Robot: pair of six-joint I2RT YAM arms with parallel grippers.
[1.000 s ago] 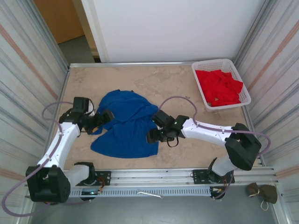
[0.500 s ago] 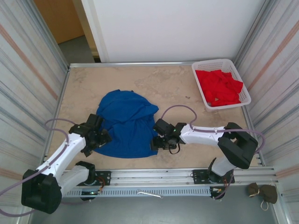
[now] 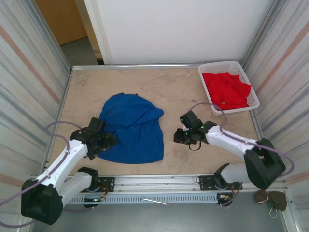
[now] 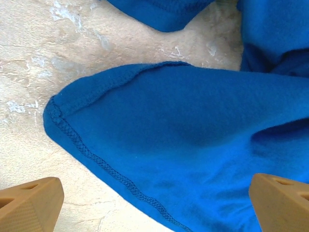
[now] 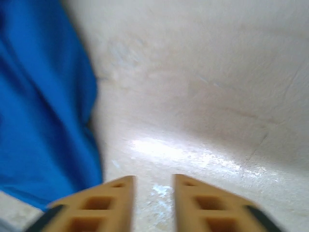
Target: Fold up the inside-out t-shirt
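Note:
The inside-out t-shirt (image 3: 131, 128) is royal blue and lies crumpled on the table left of centre. My left gripper (image 3: 104, 142) hovers at its near-left edge, open wide. In the left wrist view a stitched hem (image 4: 96, 159) of the t-shirt (image 4: 183, 125) runs between the two tan fingertips of that gripper (image 4: 154, 200). My right gripper (image 3: 177, 137) sits over bare table just right of the shirt. In the right wrist view the right gripper (image 5: 153, 193) has a narrow gap between its fingers with nothing in it, and the t-shirt (image 5: 43, 121) lies to its left.
A white basket (image 3: 204, 87) holding a red garment (image 3: 227, 89) stands at the back right corner. Metal walls close in the table on the left, right and back, and a rail (image 3: 159, 181) runs along the near edge.
My right gripper has pulled away rightward from the shirt's right edge, and its fingers have narrowed. My left gripper has dropped from the shirt's left side to its near-left edge.

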